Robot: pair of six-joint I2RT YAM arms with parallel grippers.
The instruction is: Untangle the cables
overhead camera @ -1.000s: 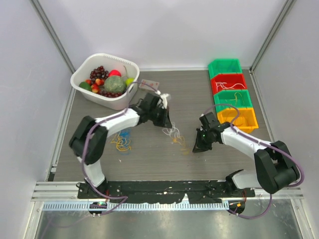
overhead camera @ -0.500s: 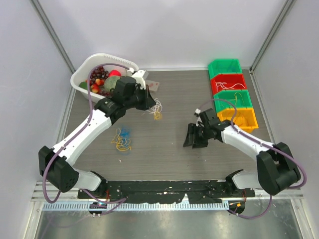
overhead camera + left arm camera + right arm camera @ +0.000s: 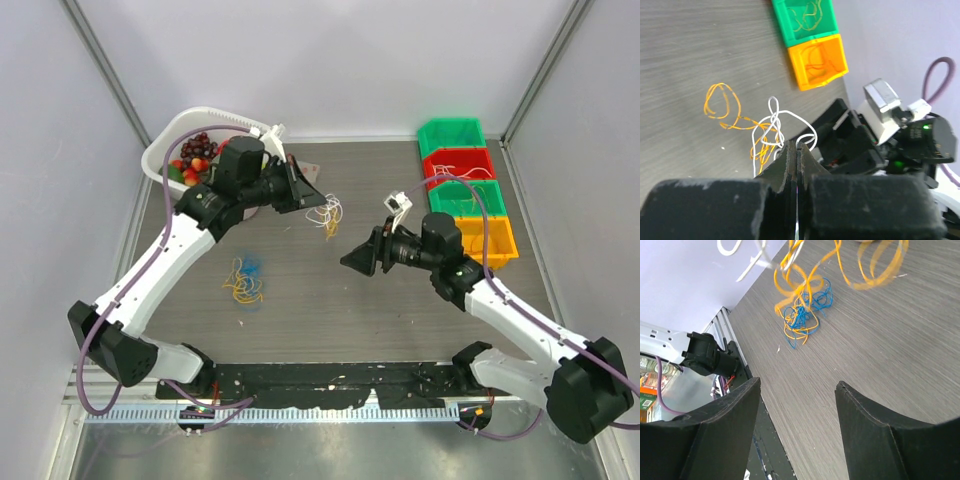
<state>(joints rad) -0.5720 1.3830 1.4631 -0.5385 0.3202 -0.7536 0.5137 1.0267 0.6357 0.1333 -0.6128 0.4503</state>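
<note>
Overhead and wrist views of two robot arms working on a dark wood-grain surface (image 3: 300, 320), with a row of four small bins (image 3: 467, 197), green, red, green and orange, standing at its right edge. The left fingers (image 3: 797, 155) are pressed together and pinch a white and orange tangle (image 3: 328, 215), holding it in the air well to the left of the bins; in the left wrist view, white loops and thin orange curls hang off the fingertips, knotted into each other. The right fingers (image 3: 362, 260) are spread wide and hold nothing; they sit between that hanging tangle and the bins, just beside the tangle and pointing toward it. A second knot, the blue and yellow tangle (image 3: 245, 282), lies flat on the surface much farther left of the bins and nearer the arm bases, untouched by either arm. A white basket (image 3: 180, 122) of toy fruit sits at the far corner, across the surface from the bins. Each bin but the far green one holds a few loose thin cords, so some sorting looks done. Judging from this, the job is partway: the white and orange strands are not yet separated, and the blue and yellow knot has not yet been started.
</note>
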